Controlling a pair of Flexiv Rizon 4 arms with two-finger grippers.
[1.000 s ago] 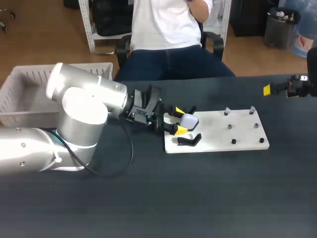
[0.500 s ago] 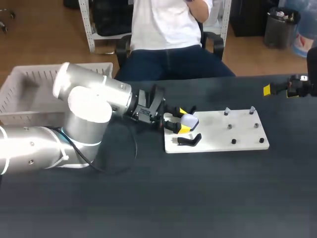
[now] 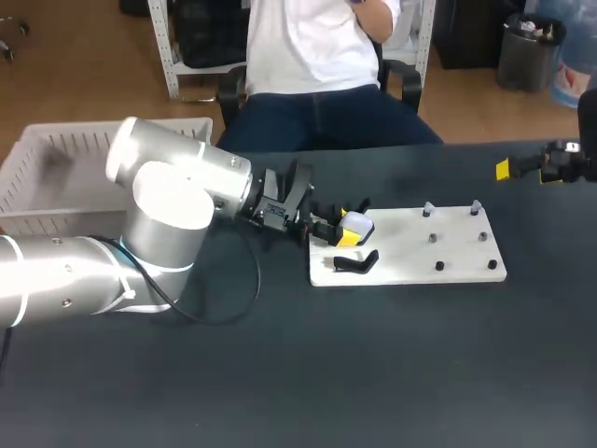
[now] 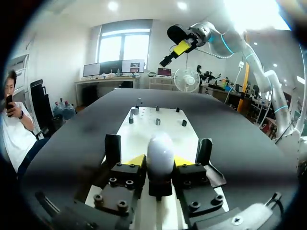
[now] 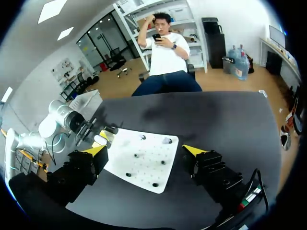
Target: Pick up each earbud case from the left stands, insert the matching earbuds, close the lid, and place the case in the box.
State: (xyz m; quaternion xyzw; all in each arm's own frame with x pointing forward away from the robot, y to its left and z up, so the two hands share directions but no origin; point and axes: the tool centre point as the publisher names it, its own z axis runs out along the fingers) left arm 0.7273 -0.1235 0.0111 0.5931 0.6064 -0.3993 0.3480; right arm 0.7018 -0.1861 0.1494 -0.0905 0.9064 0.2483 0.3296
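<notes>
A white, egg-shaped earbud case (image 3: 357,224) sits on the far black stand at the left end of the white board (image 3: 420,261). My left gripper (image 3: 346,231) is shut on it. In the left wrist view both yellow fingertips (image 4: 137,160) press the case (image 4: 160,151) from either side. The near black stand (image 3: 357,264) holds nothing. Small pegs and earbuds (image 3: 427,210) stand on the board's right half. My right gripper (image 3: 522,169) hovers wide open over the table's far right corner, well away from the board (image 5: 144,160), with nothing between its fingers (image 5: 96,150).
A white slatted box (image 3: 56,177) stands at the back left of the dark table, behind my left arm. The board lies mid-table, with bare tabletop in front of it and to its right.
My left gripper's fingers have closed in on the earbud case, and the left arm has edged slightly to the right. The right arm has stayed still.
</notes>
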